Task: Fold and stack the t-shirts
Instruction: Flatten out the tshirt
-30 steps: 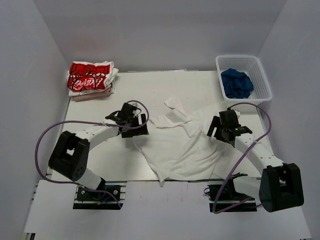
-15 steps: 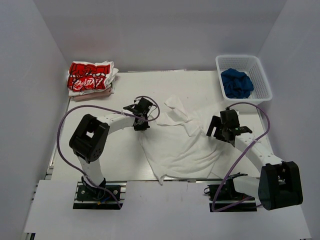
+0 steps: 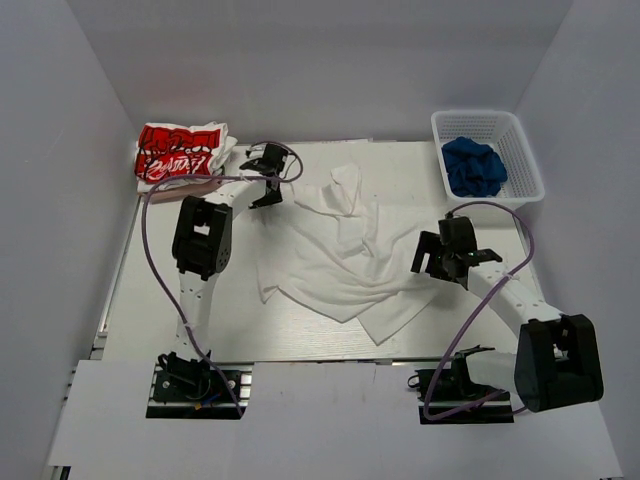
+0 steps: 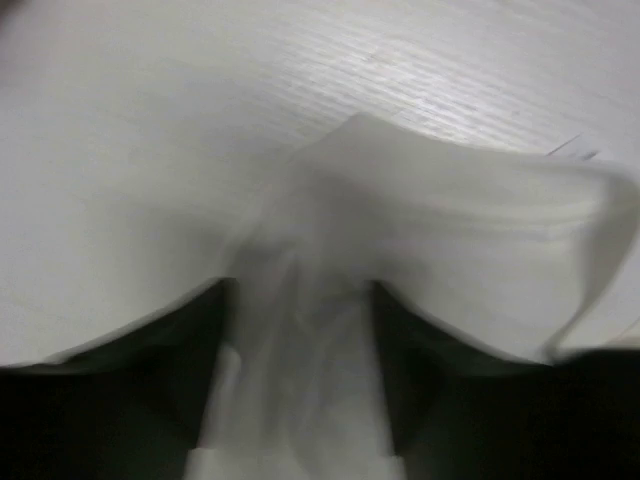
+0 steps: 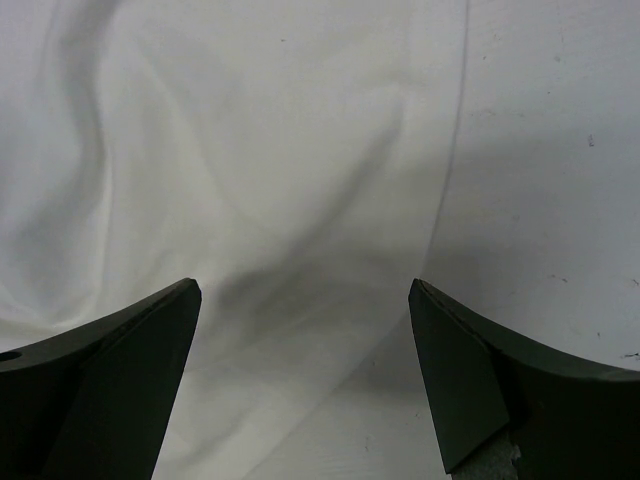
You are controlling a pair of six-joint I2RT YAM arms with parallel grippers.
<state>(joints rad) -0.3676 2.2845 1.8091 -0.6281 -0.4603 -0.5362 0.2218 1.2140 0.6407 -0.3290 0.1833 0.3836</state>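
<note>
Top external: printed t-shirt (image 3: 180, 152) lettering (red-black) is illegible.

Spread t-shirt (image 3: 340, 262) lies mid-counter (image 3: 180, 300). Folded t-shirt (image 3: 180, 152) at far-left corner. Basket (image 3: 478, 114) at far-right corner, bundled cloth (image 3: 473, 168) in it. Left end effector (image 3: 265, 193) sits at spread t-shirt's far-left edge, near the folded t-shirt. Right end effector (image 3: 430, 262) at its right edge.
</note>
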